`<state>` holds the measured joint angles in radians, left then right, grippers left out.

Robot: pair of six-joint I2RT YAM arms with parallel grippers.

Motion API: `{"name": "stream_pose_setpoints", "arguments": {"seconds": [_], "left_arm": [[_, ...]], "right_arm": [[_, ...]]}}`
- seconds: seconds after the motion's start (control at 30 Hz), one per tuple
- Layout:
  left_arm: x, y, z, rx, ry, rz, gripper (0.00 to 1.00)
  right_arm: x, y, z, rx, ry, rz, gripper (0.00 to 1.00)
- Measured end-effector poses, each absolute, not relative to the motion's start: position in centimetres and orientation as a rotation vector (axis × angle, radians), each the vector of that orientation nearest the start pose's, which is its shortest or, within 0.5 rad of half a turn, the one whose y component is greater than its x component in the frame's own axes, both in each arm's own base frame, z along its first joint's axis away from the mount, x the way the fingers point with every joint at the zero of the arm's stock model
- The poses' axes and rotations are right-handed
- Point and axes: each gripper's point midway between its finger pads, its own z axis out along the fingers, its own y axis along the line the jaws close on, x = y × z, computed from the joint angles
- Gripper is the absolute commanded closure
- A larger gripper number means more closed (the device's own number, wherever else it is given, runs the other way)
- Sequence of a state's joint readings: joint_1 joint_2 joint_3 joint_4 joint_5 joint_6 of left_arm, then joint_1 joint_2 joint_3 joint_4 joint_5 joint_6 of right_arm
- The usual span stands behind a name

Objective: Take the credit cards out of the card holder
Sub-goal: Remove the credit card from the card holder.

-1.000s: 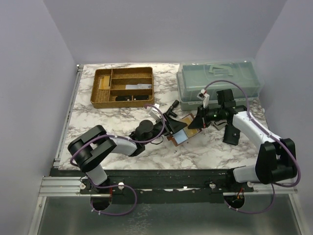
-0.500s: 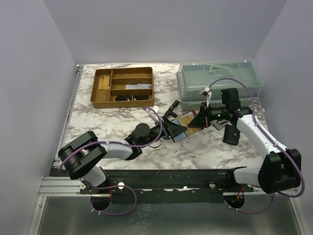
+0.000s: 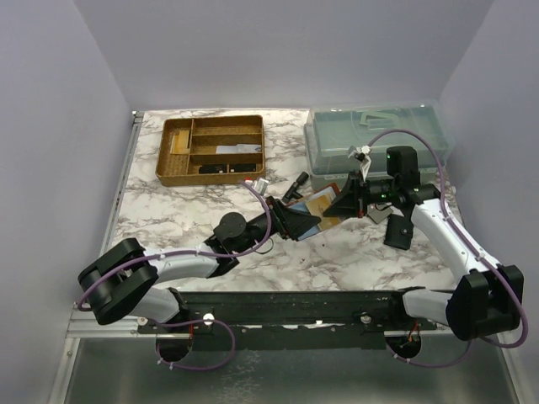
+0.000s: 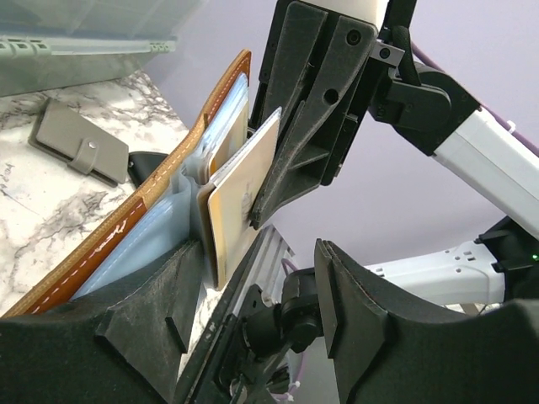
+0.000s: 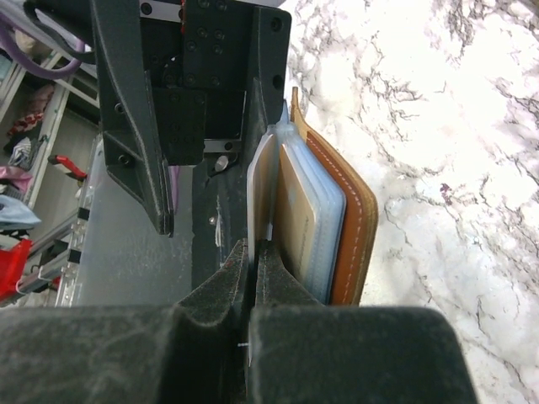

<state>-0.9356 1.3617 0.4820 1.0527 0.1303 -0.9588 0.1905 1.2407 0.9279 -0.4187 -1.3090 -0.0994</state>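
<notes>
The card holder [image 3: 320,202] stands on edge, open, between my two grippers. Its reddish-brown leather cover [image 4: 109,240] faces left in the left wrist view, with pale blue sleeves inside it. A tan credit card [image 4: 240,189] sticks out of the pockets. My right gripper [image 5: 255,248] is shut on that card's edge, next to the cover [image 5: 354,227]. My left gripper [image 4: 253,286] is open, and the holder's lower edge lies against its left finger [image 4: 126,320]. A wide gap separates it from the other finger. In the top view the left gripper [image 3: 303,220] sits just left of the holder.
A gold-brown divided tray [image 3: 210,150] stands at the back left and a clear lidded box [image 3: 379,143] at the back right. A black pouch [image 3: 397,231] lies under the right forearm. A grey snap case [image 4: 80,151] lies to the right of the holder.
The left elbow has swung further out to the left. The holder and both grippers have shifted up, and the holder now stands more upright. The left jaws have widened slightly.
</notes>
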Motion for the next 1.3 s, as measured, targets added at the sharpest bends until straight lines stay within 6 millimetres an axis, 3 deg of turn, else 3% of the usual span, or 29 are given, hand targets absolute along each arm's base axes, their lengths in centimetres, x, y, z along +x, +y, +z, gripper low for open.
{"name": "stream_pose_setpoints", "arguments": {"seconds": [0.23,0.4,0.5,1.3], "left_arm": [[18.3,-37.2,24.5,0.159,1.598,-1.63,0.33],[17.6,-37.4,25.0,0.19,1.568,-1.61,0.14],[17.5,-37.4,25.3,0.195,1.556,-1.606,0.1],[17.6,-37.4,24.4,0.216,1.597,-1.557,0.24]], "right_arm": [[20.0,21.0,23.4,-0.925,1.767,1.527,1.0],[19.6,20.9,23.7,-0.928,1.742,1.522,1.0],[19.7,20.8,23.5,-0.923,1.739,1.518,1.0],[20.1,20.8,22.5,-0.9,1.762,1.604,1.0]]}}
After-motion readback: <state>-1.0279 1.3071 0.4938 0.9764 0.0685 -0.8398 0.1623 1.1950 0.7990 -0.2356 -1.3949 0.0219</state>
